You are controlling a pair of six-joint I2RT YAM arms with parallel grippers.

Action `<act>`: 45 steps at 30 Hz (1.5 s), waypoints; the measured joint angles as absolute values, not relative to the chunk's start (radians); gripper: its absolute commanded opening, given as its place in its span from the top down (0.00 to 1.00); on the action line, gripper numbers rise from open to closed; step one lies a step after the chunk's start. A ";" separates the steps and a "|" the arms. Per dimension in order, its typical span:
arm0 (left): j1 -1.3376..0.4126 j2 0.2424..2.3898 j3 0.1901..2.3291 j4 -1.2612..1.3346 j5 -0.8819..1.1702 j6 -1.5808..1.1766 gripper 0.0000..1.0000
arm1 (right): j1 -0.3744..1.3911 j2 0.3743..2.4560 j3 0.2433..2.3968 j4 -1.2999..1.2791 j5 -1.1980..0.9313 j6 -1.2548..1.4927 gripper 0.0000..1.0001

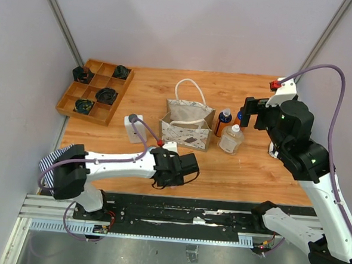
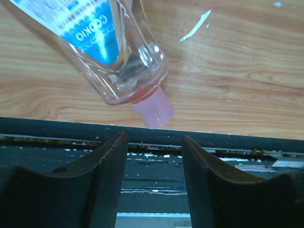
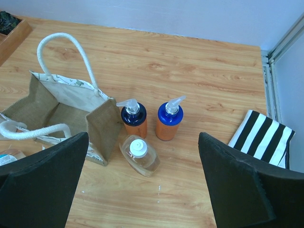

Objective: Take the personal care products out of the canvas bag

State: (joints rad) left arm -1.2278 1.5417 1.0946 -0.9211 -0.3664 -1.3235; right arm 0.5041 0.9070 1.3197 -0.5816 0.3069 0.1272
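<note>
The beige canvas bag (image 1: 187,124) stands open mid-table; in the right wrist view (image 3: 66,97) its inside shows only fabric. Two orange bottles with blue tops (image 1: 224,122) (image 3: 133,121) (image 3: 168,119) and a clear bottle with a white cap (image 1: 231,139) (image 3: 140,154) stand right of the bag. A clear bottle with a pink cap (image 2: 118,57) lies on the table near its front edge, just past my left gripper (image 2: 154,138) (image 1: 189,166), which is open and empty. My right gripper (image 3: 142,137) (image 1: 252,113) is wide open and empty above the standing bottles.
A small white container with a grey cap (image 1: 132,128) stands left of the bag. A compartmented wooden tray (image 1: 77,93) with black objects is at far left. Striped cloths lie at the right edge (image 3: 261,135) and under the left arm (image 1: 58,159). The black rail (image 2: 237,142) borders the front edge.
</note>
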 measured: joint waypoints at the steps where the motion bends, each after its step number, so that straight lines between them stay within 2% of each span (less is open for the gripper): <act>1: -1.234 1.571 1.101 -0.919 -0.353 -1.342 0.45 | 0.504 0.906 1.317 -0.582 0.307 0.127 0.02; 5: -1.238 1.650 1.113 -0.912 -0.331 -1.411 0.42 | 0.504 0.897 1.308 -0.584 0.308 0.127 0.02; 15: -1.226 1.673 1.113 -0.848 -0.336 -1.536 0.39 | 0.504 0.857 1.298 -0.604 0.318 0.125 0.01; 23: -1.223 1.734 1.086 -0.809 -0.331 -1.569 0.41 | 0.504 0.829 1.298 -0.608 0.327 0.114 0.02; 29: -1.221 1.723 1.055 -0.810 -0.358 -1.606 0.58 | 0.504 0.821 1.296 -0.608 0.328 0.112 0.01; 31: -1.219 1.716 1.052 -0.810 -0.369 -1.614 0.71 | 0.504 0.821 1.296 -0.608 0.327 0.112 0.02; 33: -1.219 1.711 1.047 -0.818 -0.377 -1.626 0.91 | 0.504 0.821 1.296 -0.609 0.327 0.112 0.02; 34: -1.219 1.707 1.042 -0.823 -0.385 -1.628 0.97 | 0.504 0.821 1.296 -0.609 0.327 0.112 0.02; 40: -1.217 1.676 1.027 -0.814 -0.418 -1.597 1.00 | 0.504 0.821 1.292 -0.611 0.327 0.112 0.01; 45: -1.222 1.646 1.108 -0.940 -0.464 -1.567 1.00 | 0.504 0.820 1.291 -0.611 0.327 0.112 0.02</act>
State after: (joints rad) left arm -1.2221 1.6463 1.1080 -0.9398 -0.4641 -1.5673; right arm 0.5041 0.8200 1.2907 -0.6113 0.3271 0.1116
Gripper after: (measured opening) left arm 0.354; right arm 0.986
